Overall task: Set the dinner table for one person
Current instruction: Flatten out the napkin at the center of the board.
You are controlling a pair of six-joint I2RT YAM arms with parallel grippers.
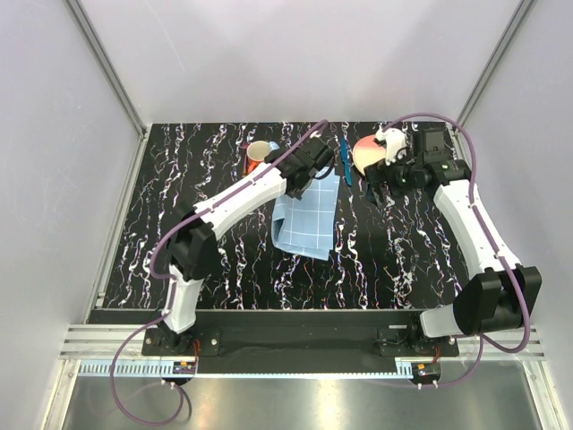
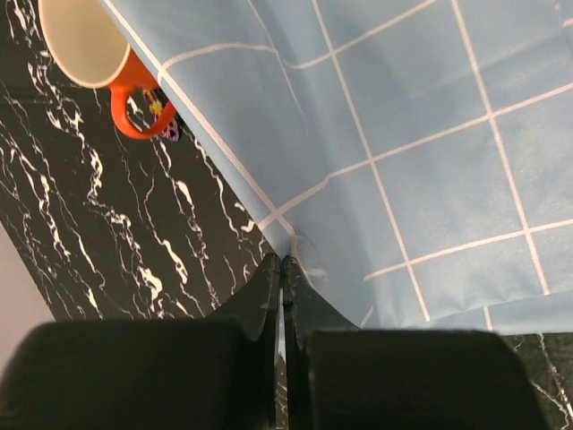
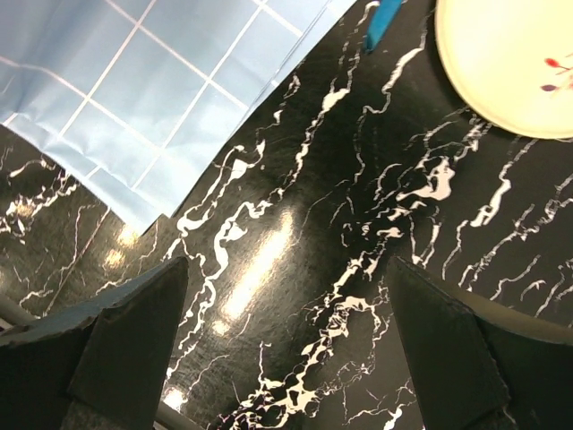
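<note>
My left claw is pinched shut on the edge of the checked mat — gripped there to drag it flat, I judge. My right claw hangs spread over the dinner table, ready beside the plate near its far edge.

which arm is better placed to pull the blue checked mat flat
Left. The left pincer is shut on the edge of the mat; the right pincer hangs open over the dinner table, just in front of the plate.
</note>
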